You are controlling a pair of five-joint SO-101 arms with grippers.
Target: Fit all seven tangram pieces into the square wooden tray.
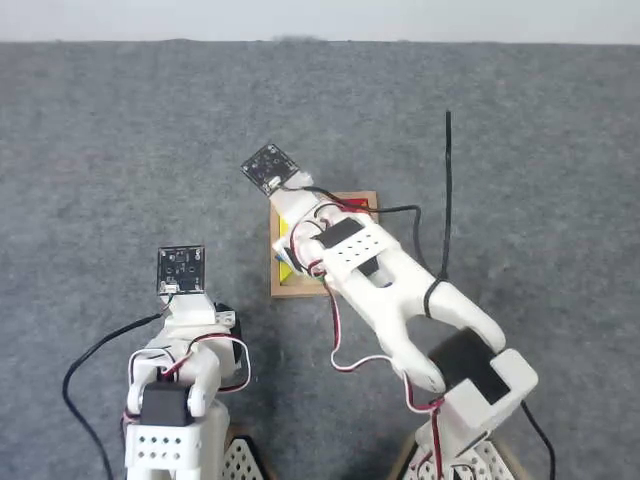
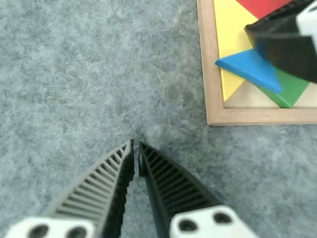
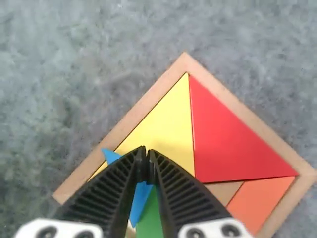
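Right hand [image 3: 144, 150], closed, hovers over the tray [image 2: 207, 74], blue piece [image 2: 247, 68] seemingly tilted.

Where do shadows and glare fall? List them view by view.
High view: flat, even light on the grey mat, no hard shadows. Left wrist view: faint shade on the mat by the left tool. Right wrist view: red piece and yellow piece matte, no glare.

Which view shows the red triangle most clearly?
The right wrist view: the red triangle lies nearly whole, flat in the wooden tray beside the yellow piece. In the left wrist view the frame's border cuts most of it off; in the high view the right arm covers most of it.
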